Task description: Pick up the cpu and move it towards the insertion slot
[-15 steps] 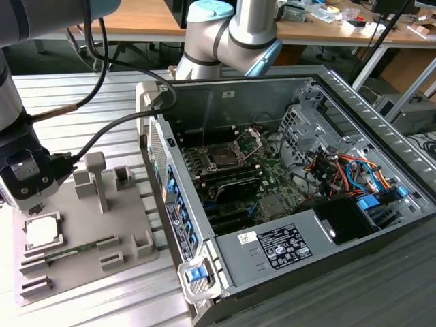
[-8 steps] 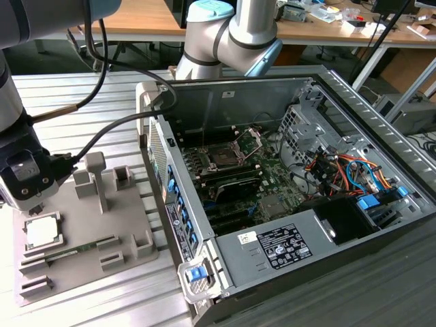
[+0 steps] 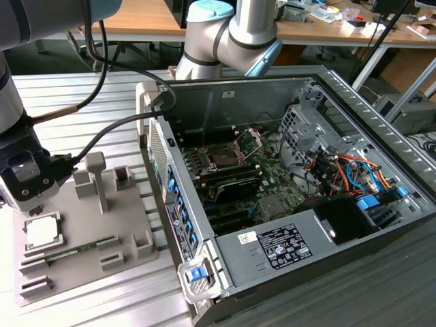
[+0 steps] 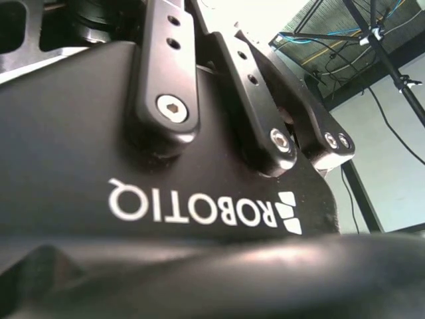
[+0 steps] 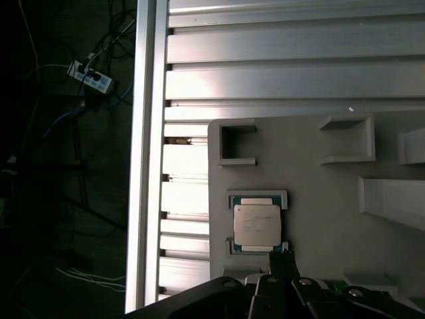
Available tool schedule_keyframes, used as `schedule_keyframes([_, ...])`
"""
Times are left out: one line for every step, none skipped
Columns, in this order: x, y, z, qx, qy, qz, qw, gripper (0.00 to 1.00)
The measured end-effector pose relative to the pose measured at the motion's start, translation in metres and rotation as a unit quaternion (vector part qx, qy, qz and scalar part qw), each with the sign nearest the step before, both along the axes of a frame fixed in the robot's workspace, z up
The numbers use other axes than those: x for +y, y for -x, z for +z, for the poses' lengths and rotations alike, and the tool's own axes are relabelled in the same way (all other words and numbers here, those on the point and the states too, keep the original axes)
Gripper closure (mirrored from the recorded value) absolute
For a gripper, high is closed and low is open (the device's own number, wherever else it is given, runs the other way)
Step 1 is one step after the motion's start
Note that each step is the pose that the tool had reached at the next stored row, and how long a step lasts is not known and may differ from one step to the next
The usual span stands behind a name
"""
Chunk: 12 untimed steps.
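The cpu (image 3: 42,231) is a flat square chip with a pale metal top. It lies in a framed seat on the grey fixture plate (image 3: 129,225) at the exterior view's left. My gripper (image 3: 30,196) hangs just above it, a little to the far side, and holds nothing that I can see. In the first wrist view the cpu (image 5: 256,224) sits close beside the black gripper parts (image 5: 285,282). The insertion slot (image 3: 223,155) is the dark square socket on the green board inside the open computer case, with its metal bracket (image 3: 249,139) swung up.
The fixture plate (image 5: 319,199) carries upright grey blocks (image 3: 97,178) and a thin green memory stick (image 3: 68,251). The case wall (image 3: 178,218) rises between plate and socket. Cables (image 3: 340,170) and a drive cage (image 3: 303,122) crowd the case's right. The ribbed aluminium table's edge (image 5: 147,159) runs nearby.
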State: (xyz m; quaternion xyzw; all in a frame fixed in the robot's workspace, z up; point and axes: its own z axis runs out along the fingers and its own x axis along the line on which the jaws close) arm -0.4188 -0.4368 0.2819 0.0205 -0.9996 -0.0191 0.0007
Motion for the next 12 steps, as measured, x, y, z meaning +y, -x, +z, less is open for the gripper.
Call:
schedule_keyframes([0.0000,0.0000,-0.0008,0.0000,0.0000,0.000,1.00000,0.89])
schedule_keyframes([0.0000,0.0000,-0.0017,0.0000,0.0000,0.000,1.00000,0.89])
schedule_keyframes([0.0000,0.0000,-0.0019,0.0000,0.0000,0.000,1.00000,0.89])
schedule_keyframes([0.0000,0.0000,-0.0020,0.0000,0.0000,0.000,1.00000,0.89])
schedule_keyframes([0.0000,0.0000,-0.0022,0.0000,0.0000,0.000,1.00000,0.89])
schedule_keyframes([0.0000,0.0000,-0.0024,0.0000,0.0000,0.000,1.00000,0.89])
schedule_keyframes([0.0000,0.0000,-0.0025,0.0000,0.0000,0.000,1.00000,0.89])
schedule_keyframes([0.0000,0.0000,-0.0028,0.0000,0.0000,0.000,1.00000,0.89])
schedule_keyframes([0.0000,0.0000,-0.0029,0.0000,0.0000,0.000,1.00000,0.89])
schedule_keyframes([0.0000,0.0000,-0.0031,0.0000,0.0000,0.000,1.00000,0.89])
schedule_keyframes([0.0000,0.0000,-0.0033,0.0000,0.0000,0.000,1.00000,0.89])
schedule_keyframes([0.0000,0.0000,-0.0035,0.0000,0.0000,0.000,1.00000,0.89])
